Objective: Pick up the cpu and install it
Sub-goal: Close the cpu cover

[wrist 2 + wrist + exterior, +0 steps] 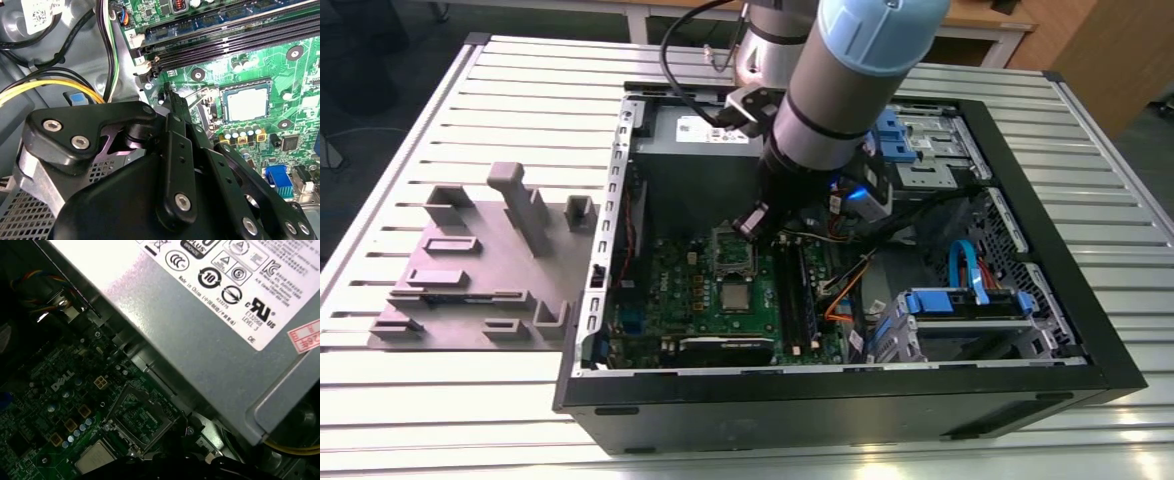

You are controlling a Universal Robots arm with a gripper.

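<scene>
Case (854,388) lies open on its side on the slatted table (454,395), and from where I stand the arm (854,70) reaches down into it over the green board (674,290). In the case I can see the board, the grey power box (687,128) at the far end, blue drive cages (961,300) toward the exterior view's right, and a tangle of cables (854,280) between them. A grey fixture (480,260) stands on the table outside the case, at the exterior view's left. The cpu (738,296) lies flat on the board, silvery top up, in its socket, just beside the socket's open metal frame and apart from the gripper. The second wrist view looks past the black gripper (170,97), which hides most of that frame there. It shows the cpu (246,104) clear of it, with long dark memory slots (225,42) and yellow cables (40,90) close by. The first wrist view gives what that one lacks: the open frame with the green board seen through it, the cpu (95,461) in its socket next to it, and the labelled power box (210,340) close above. The gripper is closed, but it does not have the cpu.
</scene>
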